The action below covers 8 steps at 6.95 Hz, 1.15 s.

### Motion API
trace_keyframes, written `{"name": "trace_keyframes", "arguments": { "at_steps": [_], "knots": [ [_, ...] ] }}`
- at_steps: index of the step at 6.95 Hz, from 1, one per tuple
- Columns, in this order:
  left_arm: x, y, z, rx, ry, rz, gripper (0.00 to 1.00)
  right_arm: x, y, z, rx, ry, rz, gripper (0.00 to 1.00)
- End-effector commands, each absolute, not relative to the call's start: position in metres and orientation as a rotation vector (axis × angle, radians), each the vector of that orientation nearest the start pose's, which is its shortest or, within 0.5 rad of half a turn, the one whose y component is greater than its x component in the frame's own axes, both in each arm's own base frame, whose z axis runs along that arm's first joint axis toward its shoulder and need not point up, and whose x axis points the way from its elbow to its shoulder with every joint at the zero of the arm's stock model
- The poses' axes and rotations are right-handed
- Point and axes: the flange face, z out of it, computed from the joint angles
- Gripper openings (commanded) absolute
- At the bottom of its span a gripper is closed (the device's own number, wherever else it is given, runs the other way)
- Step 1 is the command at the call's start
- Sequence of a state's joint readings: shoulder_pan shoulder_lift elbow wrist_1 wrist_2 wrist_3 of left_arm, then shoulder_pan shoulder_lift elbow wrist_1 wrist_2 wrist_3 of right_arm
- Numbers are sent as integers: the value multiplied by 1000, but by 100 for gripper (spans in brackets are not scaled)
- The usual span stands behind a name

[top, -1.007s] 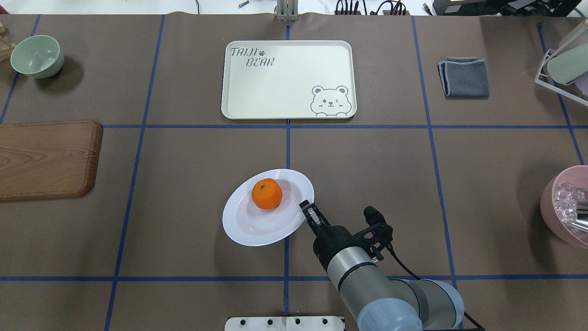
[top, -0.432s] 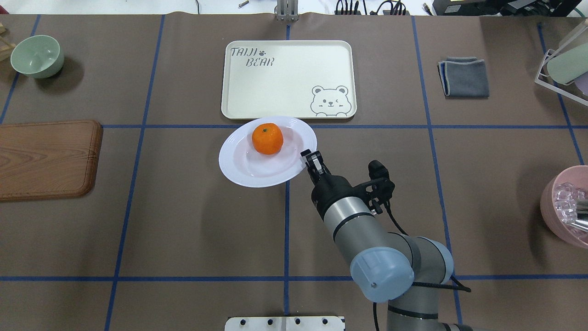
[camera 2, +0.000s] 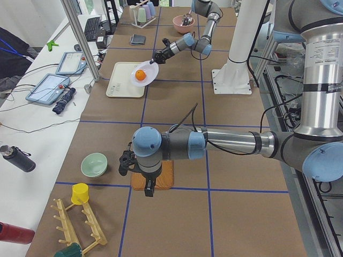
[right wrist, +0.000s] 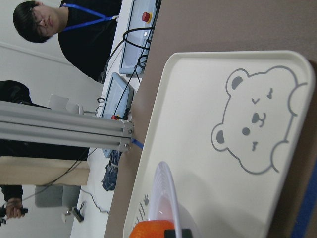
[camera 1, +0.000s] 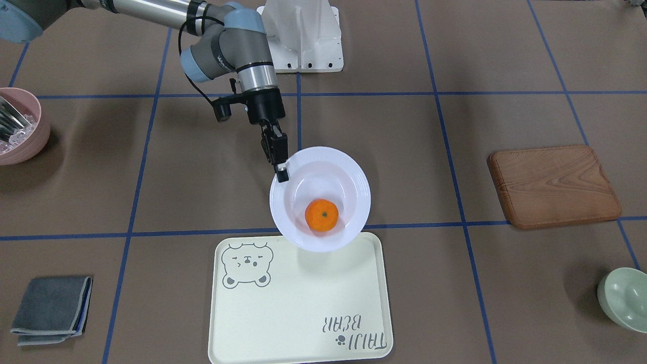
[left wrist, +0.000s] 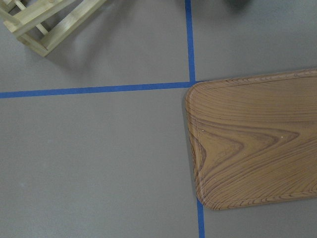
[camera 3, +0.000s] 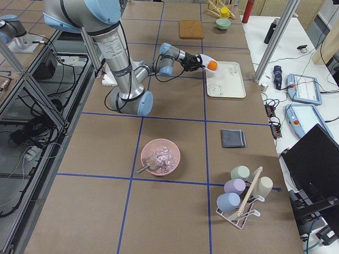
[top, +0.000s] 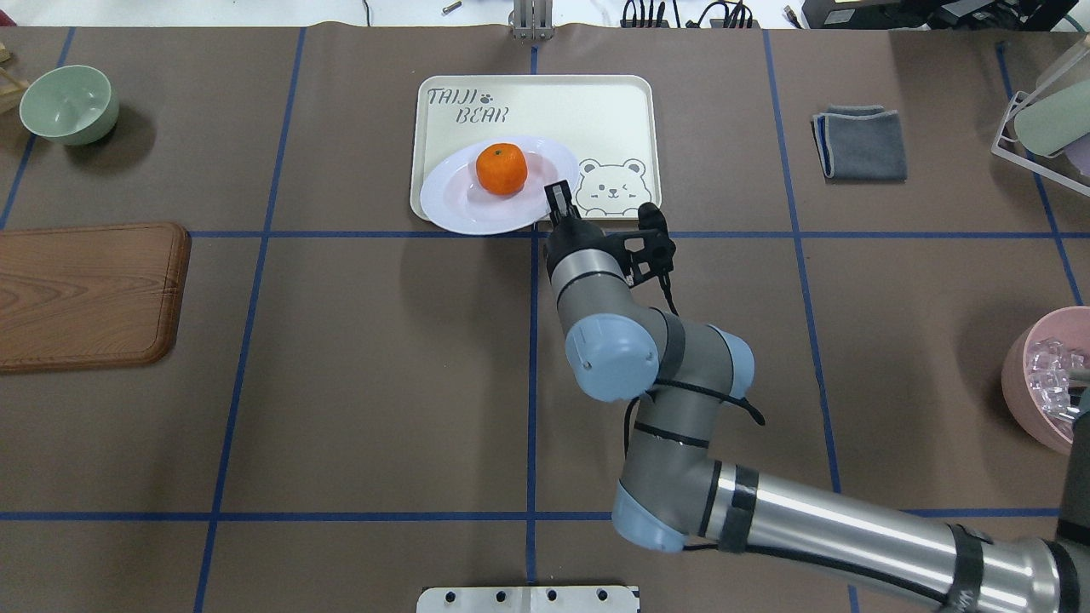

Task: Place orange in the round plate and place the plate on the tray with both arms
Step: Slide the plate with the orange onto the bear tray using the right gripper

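Over matte brown table (top: 341, 383), right tool (top: 556, 197) pinches glossy ribbed round plate (top: 451, 200); left tool's empty, open or closed unclear.

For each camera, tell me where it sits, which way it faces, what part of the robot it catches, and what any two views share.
Front-facing: across the table, looking down; right arm holds the round plate.
Overhead: behind the robot; right tool at the plate rim, over the tray.
Exterior left: table end; left arm near, right arm far.
Exterior right: opposite end; right arm near.
Left wrist: straight down on the wooden board; no body.
Right wrist: sideways along the tray.
Shared: front-facing and overhead both show the orange.
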State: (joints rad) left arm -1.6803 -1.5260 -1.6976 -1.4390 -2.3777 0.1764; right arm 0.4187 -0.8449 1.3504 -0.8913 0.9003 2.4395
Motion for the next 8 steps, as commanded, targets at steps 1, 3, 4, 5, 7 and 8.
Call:
{"name": "trace_keyframes", "arguments": {
  "at_steps": [1, 3, 4, 5, 7, 8],
  "knots": [
    [-112, -460, 627, 72, 805, 45, 99, -597, -558, 238, 360, -1328, 1664, 0],
    [-112, -461, 626, 72, 805, 44, 99, -617, -574, 244, 380, -1301, 1732, 0],
    [-112, -461, 626, 75, 804, 46, 99, -619, -572, 248, 378, -1291, 1727, 18],
    [-112, -461, 626, 73, 805, 46, 99, -620, -570, 249, 377, -1280, 1707, 36],
    [-112, -461, 625, 76, 804, 47, 99, -629, -540, 234, 460, -1227, 1455, 100],
    [-112, -460, 627, 72, 805, 47, 99, -612, -520, 237, 448, -1188, 1207, 100]
  ]
}}
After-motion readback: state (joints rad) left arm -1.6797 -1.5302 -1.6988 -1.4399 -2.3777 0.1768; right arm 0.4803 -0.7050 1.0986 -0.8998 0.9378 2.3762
